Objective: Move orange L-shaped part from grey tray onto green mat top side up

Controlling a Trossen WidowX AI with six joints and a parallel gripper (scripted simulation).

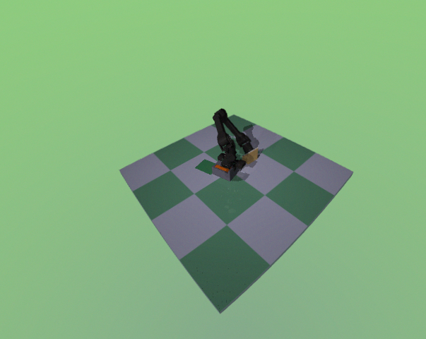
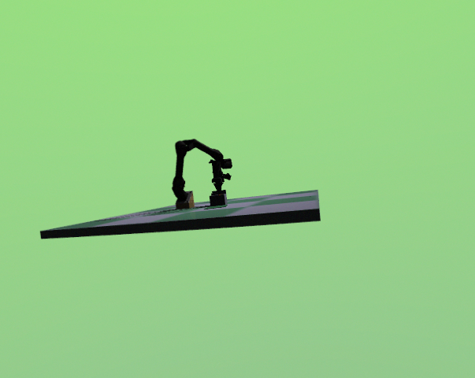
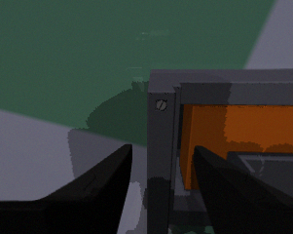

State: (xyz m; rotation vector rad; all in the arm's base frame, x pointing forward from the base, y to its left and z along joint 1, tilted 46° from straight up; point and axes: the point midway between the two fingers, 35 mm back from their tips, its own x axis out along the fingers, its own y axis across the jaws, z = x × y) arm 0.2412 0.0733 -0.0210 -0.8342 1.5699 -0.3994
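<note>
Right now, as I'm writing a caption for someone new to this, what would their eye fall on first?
Probably the black arm, arched over the checkered board. Next, the orange part, bright inside the grey tray below the end effector. Then the tan block at the arm's foot.

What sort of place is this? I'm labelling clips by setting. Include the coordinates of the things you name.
Probably a robot test setup: a black arm [image 1: 220, 127] [image 2: 179, 166], a grey tray [image 1: 220, 174] [image 2: 217, 199] [image 3: 161, 132] with an orange part [image 1: 221, 168] [image 3: 209, 122], and a checkered floor [image 1: 227, 204] [image 2: 265, 207] [image 3: 63, 58].
</note>
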